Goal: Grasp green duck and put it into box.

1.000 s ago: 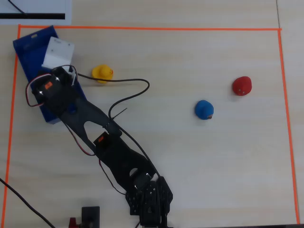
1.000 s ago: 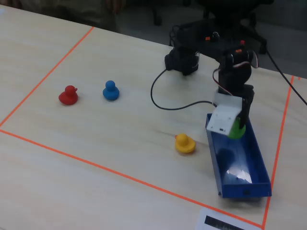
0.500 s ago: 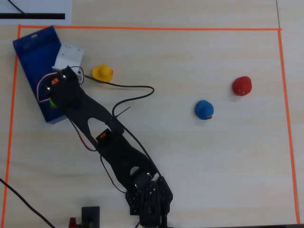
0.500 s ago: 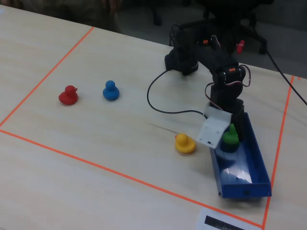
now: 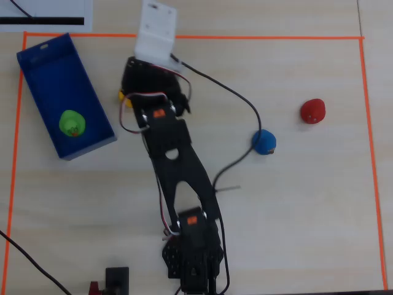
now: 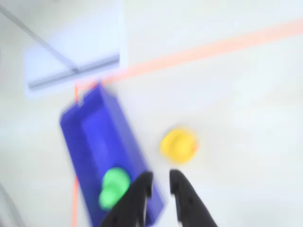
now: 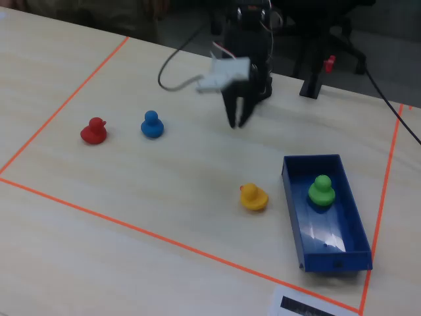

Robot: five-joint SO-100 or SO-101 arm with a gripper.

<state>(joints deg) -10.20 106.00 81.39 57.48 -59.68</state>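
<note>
Green duck [image 7: 321, 190] sits in box [image 7: 348, 237], off to pincer's [image 6: 161, 182] side. Fingers slightly apart, seemingly empty (wrist view's blurry). Task looks done; next: retract.

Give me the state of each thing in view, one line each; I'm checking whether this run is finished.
green duck: upright inside the box, not held.
box: on the table, holds only the green duck.
yellow duck: upright on the table, beside the box.
blue duck: upright on the table.
red duck: upright on the table.
gripper: raised, jaws slightly apart, empty.
</note>
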